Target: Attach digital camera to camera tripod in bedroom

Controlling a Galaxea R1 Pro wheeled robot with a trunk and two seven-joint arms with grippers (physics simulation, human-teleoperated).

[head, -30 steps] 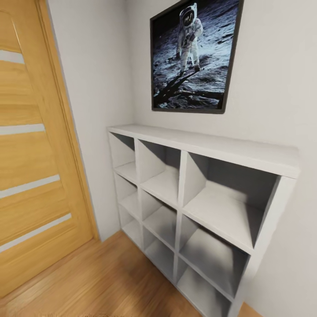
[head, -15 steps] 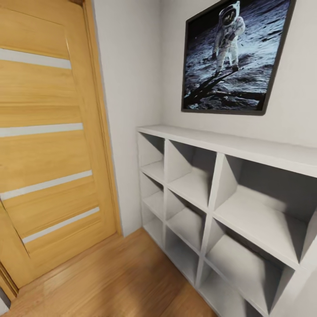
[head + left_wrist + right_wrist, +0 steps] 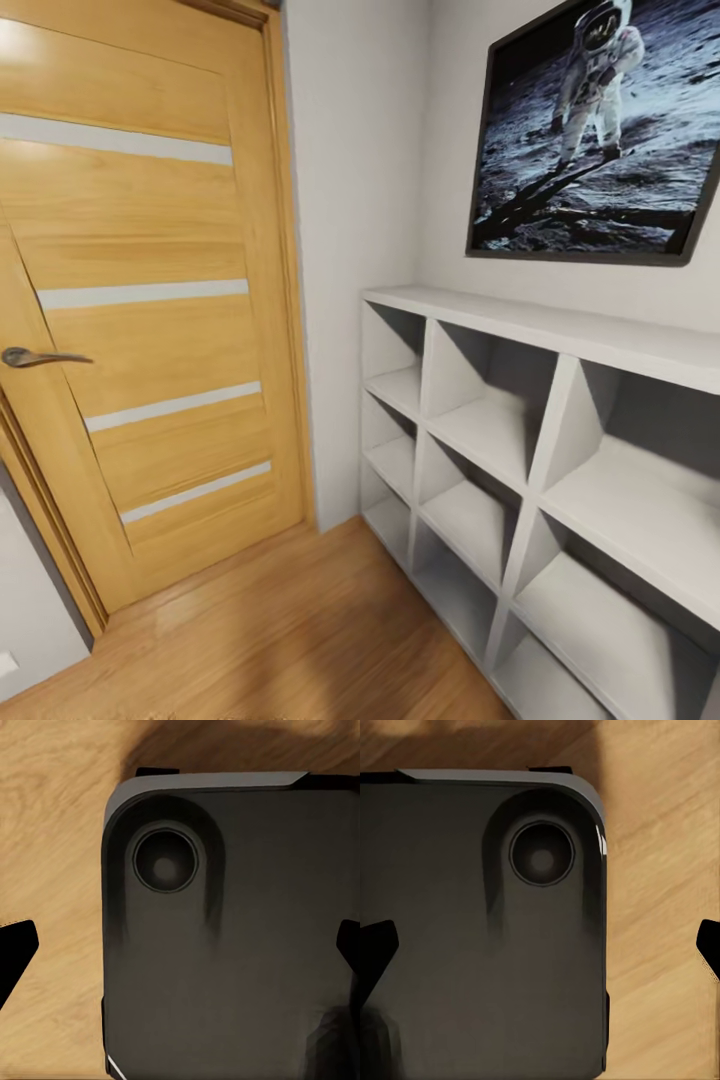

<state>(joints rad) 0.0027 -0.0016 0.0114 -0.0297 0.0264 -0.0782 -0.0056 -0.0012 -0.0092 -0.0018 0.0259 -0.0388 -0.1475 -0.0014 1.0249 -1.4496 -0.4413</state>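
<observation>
Digital camera and camera tripod nowhere among door [image 3: 140, 300], cube shelf [image 3: 540, 450] and astronaut poster [image 3: 600, 130], so no bearing from either hand; left hand [image 3: 180, 945] and right hand [image 3: 540, 945] hang fingers apart, empty, over robot base [image 3: 225, 945].

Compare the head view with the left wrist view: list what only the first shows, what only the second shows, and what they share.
Head view alone: a closed wooden door with a metal handle, a white cubby shelf with bare compartments, and a framed astronaut picture on the wall above it.

Left wrist view alone: a dark, rounded panel of the robot's own body with a round recess, and the left end effector's black fingertips spread wide at the picture's edges, holding nothing.

Both: the light wood floor.
</observation>
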